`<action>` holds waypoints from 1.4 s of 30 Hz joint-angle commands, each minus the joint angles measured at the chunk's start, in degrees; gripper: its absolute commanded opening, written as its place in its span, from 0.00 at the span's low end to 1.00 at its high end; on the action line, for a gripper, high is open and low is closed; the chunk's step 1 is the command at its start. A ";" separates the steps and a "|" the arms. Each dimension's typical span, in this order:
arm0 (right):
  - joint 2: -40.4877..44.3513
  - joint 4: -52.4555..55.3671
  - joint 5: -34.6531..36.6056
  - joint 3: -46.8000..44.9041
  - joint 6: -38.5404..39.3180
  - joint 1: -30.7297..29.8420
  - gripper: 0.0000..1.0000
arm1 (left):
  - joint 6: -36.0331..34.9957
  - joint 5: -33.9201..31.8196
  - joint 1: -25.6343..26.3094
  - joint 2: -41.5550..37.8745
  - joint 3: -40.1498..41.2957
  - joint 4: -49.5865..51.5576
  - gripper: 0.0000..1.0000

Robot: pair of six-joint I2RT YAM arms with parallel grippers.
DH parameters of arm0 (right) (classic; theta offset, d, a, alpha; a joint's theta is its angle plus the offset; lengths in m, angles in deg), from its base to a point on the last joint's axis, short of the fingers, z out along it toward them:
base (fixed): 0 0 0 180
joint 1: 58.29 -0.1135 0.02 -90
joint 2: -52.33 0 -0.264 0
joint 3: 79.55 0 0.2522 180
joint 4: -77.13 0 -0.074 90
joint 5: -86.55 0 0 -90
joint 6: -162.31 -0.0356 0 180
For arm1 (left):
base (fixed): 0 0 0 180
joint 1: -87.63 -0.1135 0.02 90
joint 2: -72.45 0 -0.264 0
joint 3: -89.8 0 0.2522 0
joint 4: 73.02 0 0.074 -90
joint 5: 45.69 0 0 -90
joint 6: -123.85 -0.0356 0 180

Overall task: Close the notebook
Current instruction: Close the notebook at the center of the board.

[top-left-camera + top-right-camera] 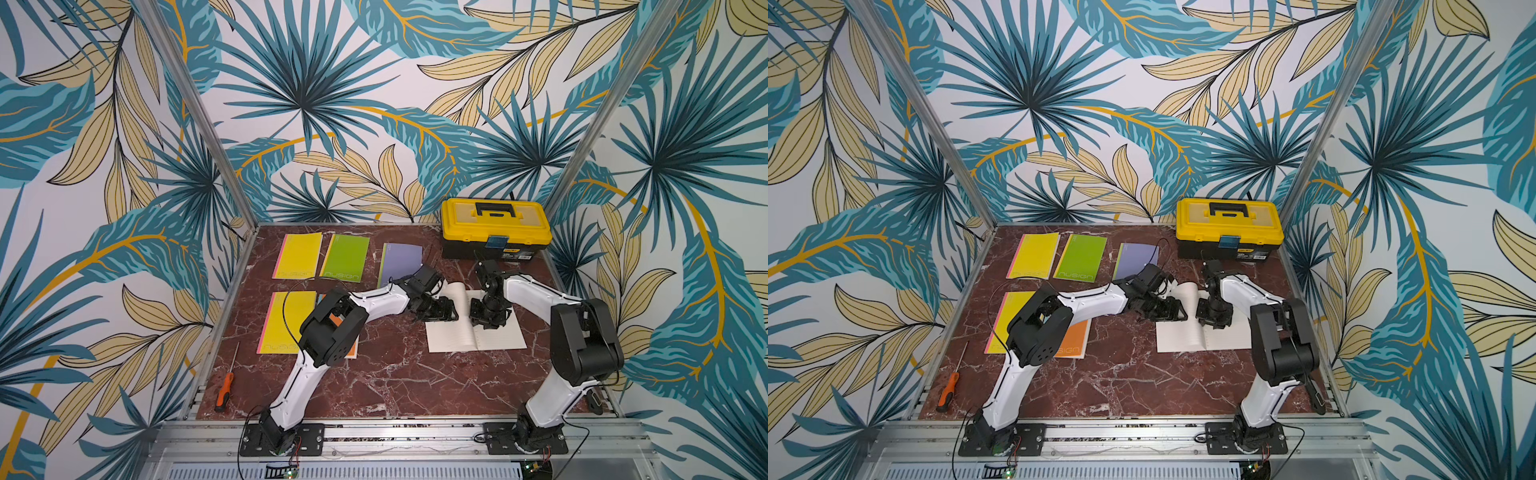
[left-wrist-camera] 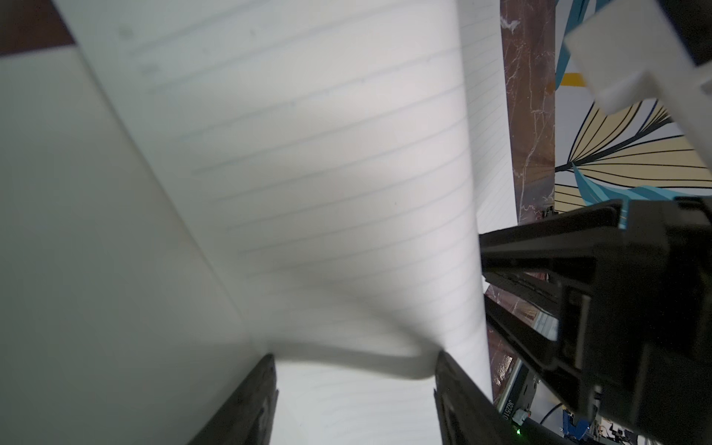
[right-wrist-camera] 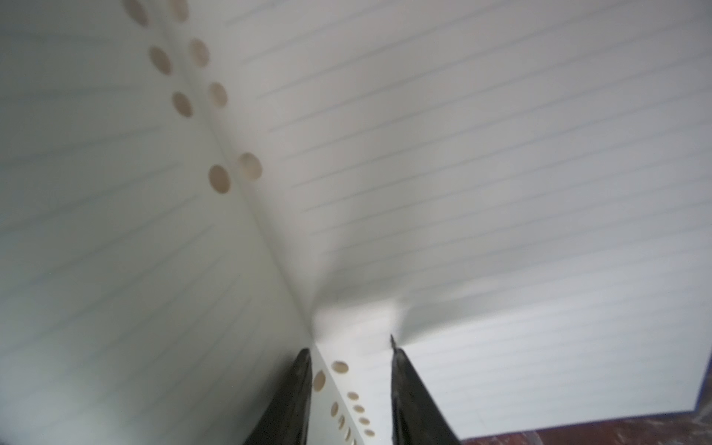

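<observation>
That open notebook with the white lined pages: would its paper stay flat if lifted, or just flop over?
Probably floppy: the raised page of the notebook curls into an arch at the left pincer. Likely easy to crease too, since the paper puckers beside the right pincer. The notebook lies thin and flat, so it is probably light.

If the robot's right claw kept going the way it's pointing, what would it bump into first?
The open white lined notebook: the right gripper points down at its page beside the hole-punched fold, tips seemingly touching the paper.
</observation>
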 commanded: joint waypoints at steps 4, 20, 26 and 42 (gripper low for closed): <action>7.46 3.21 1.17 -1.25 -1.37 -0.54 0.47 | 0.35 -1.01 0.57 2.23 1.05 -0.32 0.66; 14.65 2.94 0.42 -7.60 -1.66 -8.43 0.74 | 0.44 -1.37 0.49 2.32 1.24 0.23 0.66; 12.32 2.23 3.04 -7.48 -2.58 -10.82 0.75 | 0.35 -1.36 0.46 2.33 1.15 0.54 0.66; 6.19 3.36 10.31 -4.13 -4.37 -10.91 0.73 | -0.36 -2.57 -0.04 1.79 2.63 2.44 0.63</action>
